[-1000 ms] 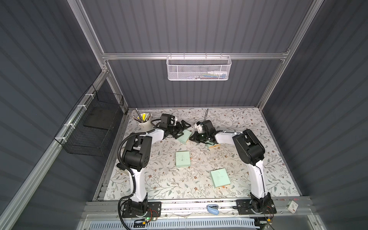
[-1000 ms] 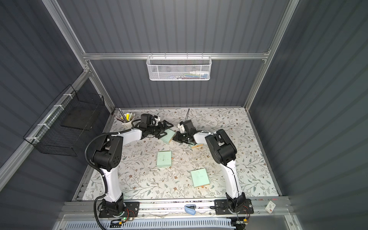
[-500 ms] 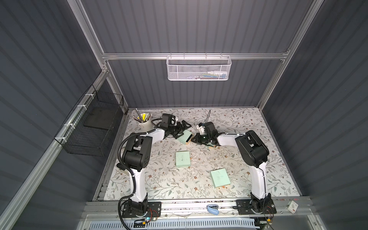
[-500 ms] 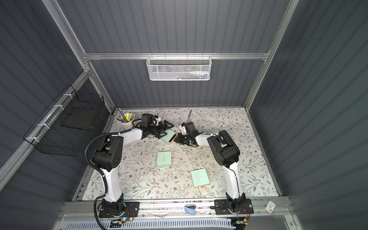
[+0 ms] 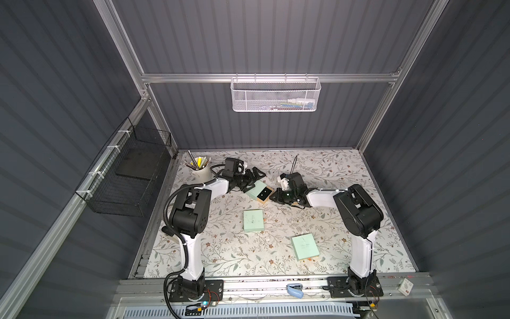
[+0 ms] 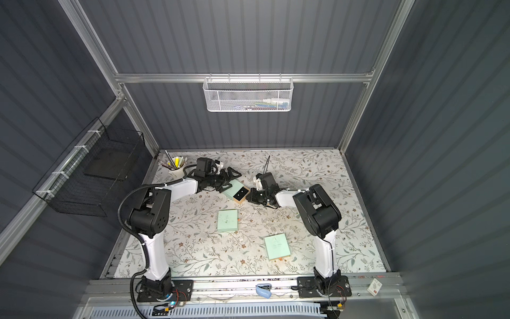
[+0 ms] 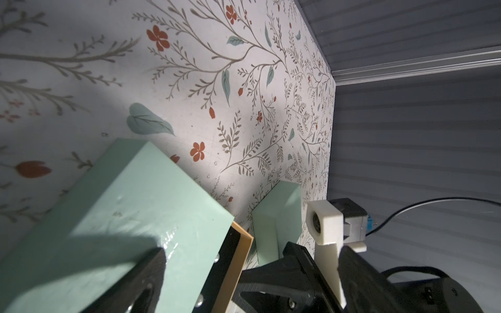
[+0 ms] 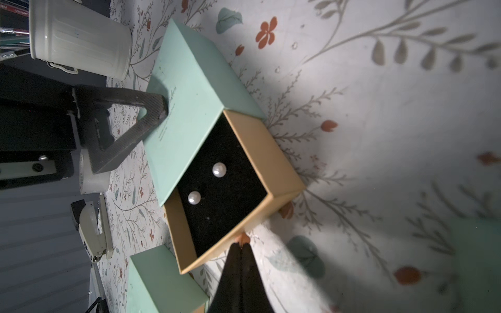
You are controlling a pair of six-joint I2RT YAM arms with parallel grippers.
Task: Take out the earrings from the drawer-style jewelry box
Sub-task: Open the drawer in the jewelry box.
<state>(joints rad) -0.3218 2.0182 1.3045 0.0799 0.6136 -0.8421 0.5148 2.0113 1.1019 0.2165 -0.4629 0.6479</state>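
drawer out, pearls exposed

the right hand (image 8: 241, 245) is pinched shut on the orange pull tab (image 8: 242, 238) at the front of the tan drawer (image 8: 271, 151). from the small top views of the last second, the drawer seems to have slid farther out of its mint sleeve (image 8: 189, 81). behind the drawer, the left hand (image 5: 255, 181) is spread wide, one finger on that sleeve. inside the drawer, both earrings (image 8: 219, 170) sit bare on black lining, so picking can start.

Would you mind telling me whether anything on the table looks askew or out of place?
Only the rear jewelry box: it sits diagonally on the table, its tan drawer slid half out, exposing two pearl earrings. The middle box and front box lie closed.
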